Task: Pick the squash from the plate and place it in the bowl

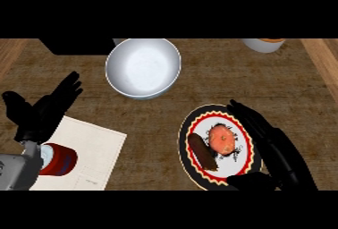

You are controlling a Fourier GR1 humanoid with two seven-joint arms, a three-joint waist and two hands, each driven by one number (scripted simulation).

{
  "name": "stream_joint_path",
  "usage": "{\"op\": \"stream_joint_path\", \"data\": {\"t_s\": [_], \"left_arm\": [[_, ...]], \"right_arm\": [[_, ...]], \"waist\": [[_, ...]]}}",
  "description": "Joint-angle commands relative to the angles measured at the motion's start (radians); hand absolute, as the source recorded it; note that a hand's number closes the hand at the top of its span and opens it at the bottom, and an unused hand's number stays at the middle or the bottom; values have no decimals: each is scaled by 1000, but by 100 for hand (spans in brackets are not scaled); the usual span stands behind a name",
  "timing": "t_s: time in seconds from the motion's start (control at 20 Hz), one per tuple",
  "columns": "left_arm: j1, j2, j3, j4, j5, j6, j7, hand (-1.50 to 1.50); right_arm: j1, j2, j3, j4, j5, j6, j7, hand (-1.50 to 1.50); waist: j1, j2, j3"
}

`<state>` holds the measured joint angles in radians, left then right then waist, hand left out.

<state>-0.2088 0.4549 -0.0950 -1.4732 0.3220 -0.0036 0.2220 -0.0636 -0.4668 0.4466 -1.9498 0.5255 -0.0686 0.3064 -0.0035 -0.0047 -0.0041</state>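
I've got the right hand (267, 138) spread wide along the far-right rim of the plate (187, 134), fingers straight, thumb low by the plate's near edge, so I'd call this the approach, with nothing grasped yet. The squash (224, 138) sits orange in the middle of the plate, touching a dark brown sausage-shaped piece (202, 152) on its left, and the white bowl (143, 67) waits well up and left of the plate. Next I judge the fingers must close around the squash alone, while my left hand (46, 109) rests open far left of the plate, above a sheet of paper (92, 152).
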Motion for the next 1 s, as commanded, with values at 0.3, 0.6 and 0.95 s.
{"op": "stream_joint_path", "data": {"t_s": [0.3,0.6,0.95], "left_arm": [[-37,-32,13,29,-19,3,15,0],[6,-9,51,-1,-2,-71,-15,0],[23,-36,64,-61,-33,-34,45,0]], "right_arm": [[-324,157,158,-67,33,406,599,-150],[-370,190,116,-14,-15,574,731,-150],[-325,209,105,2,-2,612,737,-150]], "waist": [[11,5,2],[7,3,3],[5,3,4]]}}
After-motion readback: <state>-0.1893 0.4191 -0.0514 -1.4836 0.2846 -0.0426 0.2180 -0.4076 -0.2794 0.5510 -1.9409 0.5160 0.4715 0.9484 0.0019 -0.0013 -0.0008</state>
